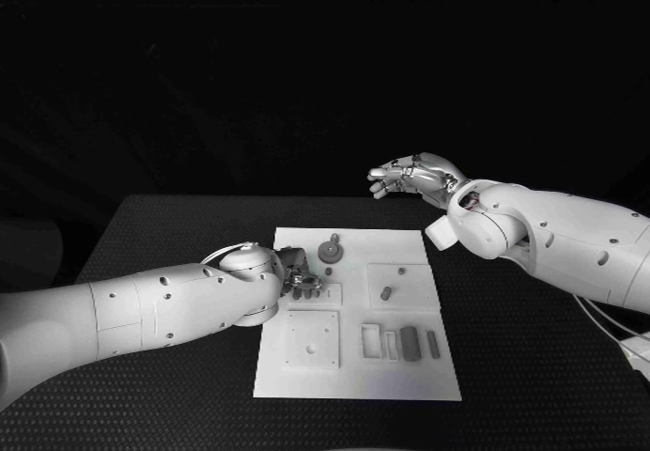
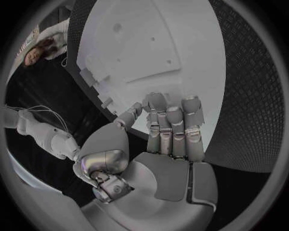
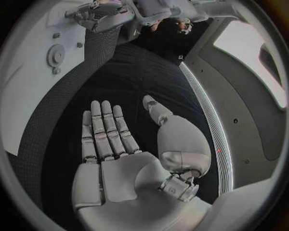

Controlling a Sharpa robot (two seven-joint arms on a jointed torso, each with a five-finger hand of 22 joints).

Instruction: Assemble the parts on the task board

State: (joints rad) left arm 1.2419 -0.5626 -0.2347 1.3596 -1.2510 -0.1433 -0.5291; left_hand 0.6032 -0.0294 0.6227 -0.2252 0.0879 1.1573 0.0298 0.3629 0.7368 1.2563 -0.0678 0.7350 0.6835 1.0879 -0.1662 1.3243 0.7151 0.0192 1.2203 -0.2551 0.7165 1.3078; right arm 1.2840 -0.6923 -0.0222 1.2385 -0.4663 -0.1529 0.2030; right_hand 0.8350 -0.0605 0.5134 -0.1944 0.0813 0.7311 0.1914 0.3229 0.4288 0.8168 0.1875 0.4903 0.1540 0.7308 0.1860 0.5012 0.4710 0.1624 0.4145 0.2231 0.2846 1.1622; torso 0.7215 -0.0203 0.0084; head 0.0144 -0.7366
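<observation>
The white task board [image 1: 355, 381] lies in the middle of the black table. Grey parts sit on it: a round gear-like piece [image 1: 331, 250] near the far edge, a small peg [image 1: 386, 293] in a square plate, and upright bars [image 1: 410, 340] towards the near right. My left hand [image 1: 301, 280] hovers over the board's left middle; in the left wrist view its fingers [image 2: 173, 126] stretch out towards the board [image 2: 151, 43] and hold nothing. My right hand [image 1: 413, 176] is raised beyond the board's far right corner; its palm [image 3: 120, 163] is flat and bare.
A square recessed plate [image 1: 310, 340] sits at the board's near left. Black table [image 1: 542, 357] surrounds the board on all sides. In the right wrist view the left hand [image 3: 99, 12] shows over the board [image 3: 30, 72], with the gear [image 3: 56, 55] beside it.
</observation>
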